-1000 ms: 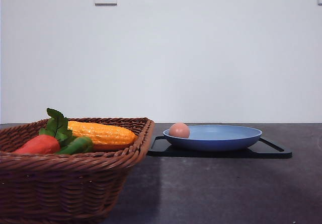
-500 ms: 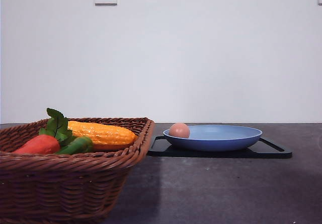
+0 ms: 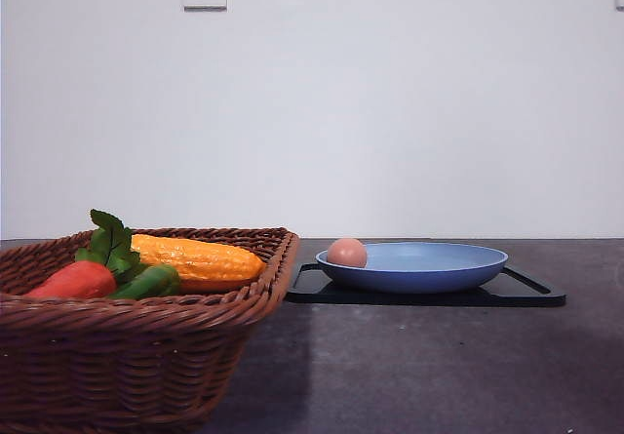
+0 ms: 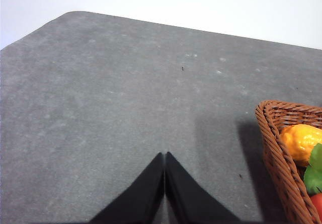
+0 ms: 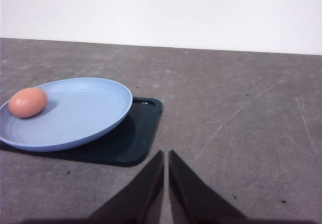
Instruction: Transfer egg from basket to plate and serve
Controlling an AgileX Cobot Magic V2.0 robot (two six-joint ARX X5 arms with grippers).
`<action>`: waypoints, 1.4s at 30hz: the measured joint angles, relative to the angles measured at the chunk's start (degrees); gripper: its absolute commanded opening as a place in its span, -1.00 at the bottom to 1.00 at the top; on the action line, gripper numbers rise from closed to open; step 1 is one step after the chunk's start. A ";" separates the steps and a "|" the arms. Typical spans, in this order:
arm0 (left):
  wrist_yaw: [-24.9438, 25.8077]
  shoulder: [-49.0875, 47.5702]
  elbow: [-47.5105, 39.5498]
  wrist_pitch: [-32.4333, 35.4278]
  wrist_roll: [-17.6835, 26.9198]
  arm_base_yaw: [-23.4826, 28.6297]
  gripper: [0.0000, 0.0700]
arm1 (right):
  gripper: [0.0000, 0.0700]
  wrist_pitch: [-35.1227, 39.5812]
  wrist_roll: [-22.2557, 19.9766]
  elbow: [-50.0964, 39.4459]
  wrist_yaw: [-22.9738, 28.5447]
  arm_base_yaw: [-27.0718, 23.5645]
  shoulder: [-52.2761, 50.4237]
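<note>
Resting near the plate [image 5: 75, 116] rim, ahead of the closed, empty right claw [image 5: 166, 156], the egg [image 5: 28, 102] could be rolled off the worktop [image 5: 241, 133] — an abrupt serve would cause it. Left claw [image 4: 165, 157] is closed beside the basket [image 4: 282, 153].

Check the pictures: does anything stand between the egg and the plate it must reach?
Nothing does: the egg already lies in the plate, near its rim, and the plate sits on the black tray.
</note>
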 measured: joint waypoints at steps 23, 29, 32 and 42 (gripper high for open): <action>0.00 0.00 0.00 0.01 0.01 0.00 -1.00 | -1.00 0.00 0.04 0.00 0.00 0.00 0.00; 0.00 0.00 0.00 0.01 0.00 0.00 -1.00 | -1.00 0.00 0.04 0.00 0.00 0.00 0.00; 0.00 0.00 0.00 0.01 0.00 0.00 -1.00 | -1.00 0.00 0.04 0.00 0.00 0.00 0.00; 0.00 0.00 0.00 0.01 0.00 0.00 -1.00 | -1.00 0.00 0.04 0.00 0.00 0.00 0.00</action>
